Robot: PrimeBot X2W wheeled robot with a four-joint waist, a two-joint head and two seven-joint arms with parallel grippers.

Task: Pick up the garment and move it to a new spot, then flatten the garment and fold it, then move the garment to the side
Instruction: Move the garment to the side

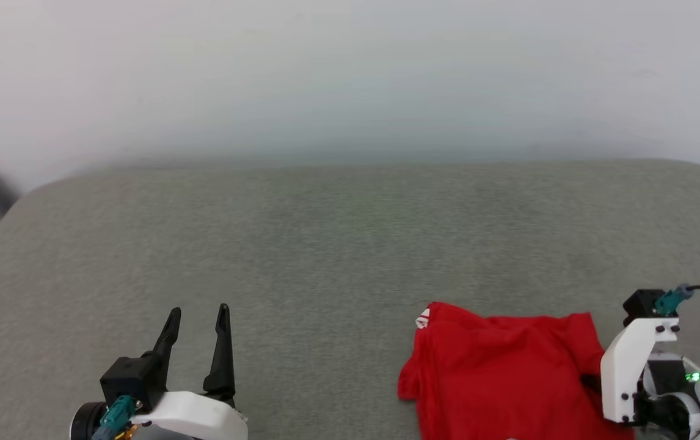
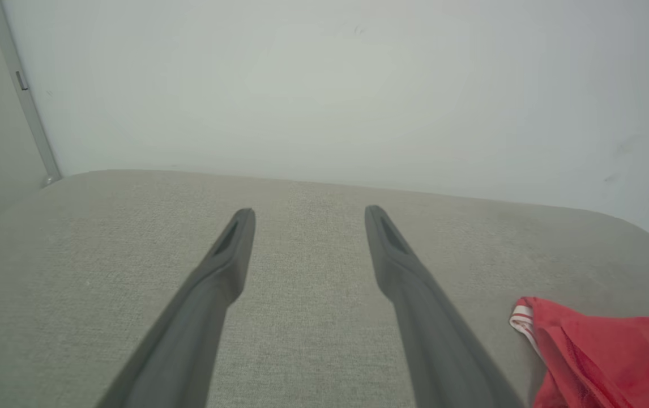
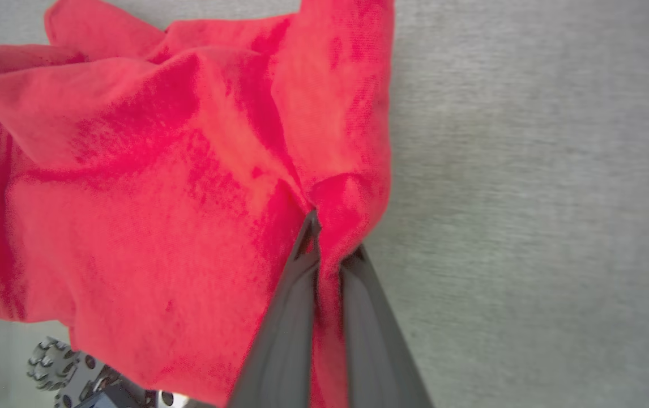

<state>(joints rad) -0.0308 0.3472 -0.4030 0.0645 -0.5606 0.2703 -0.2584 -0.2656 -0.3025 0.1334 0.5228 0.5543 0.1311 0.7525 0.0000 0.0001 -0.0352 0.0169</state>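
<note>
Since the shirt (image 1: 496, 373) lies bunched at the near right edge of the cushion (image 1: 325, 244), we judge it light, limp and easy to pull out of shape. A pinch on one fold would lift it as a dangling bundle, so for flattening we would rather take hold at a hem corner or a shoulder.

From the head we see the left gripper (image 1: 198, 311) over the cushion's near left edge, fingers spread wide and empty, well apart from the shirt. The right gripper (image 1: 591, 382) meets the shirt's right side, a dark fingertip showing just left of its white mount.

Along the left wrist, the striped trim (image 2: 521, 318) shows more plainly than it does from the head.

Along the right wrist we get what the head hides: both fingers pressed together on a ridge of red cloth.
</note>
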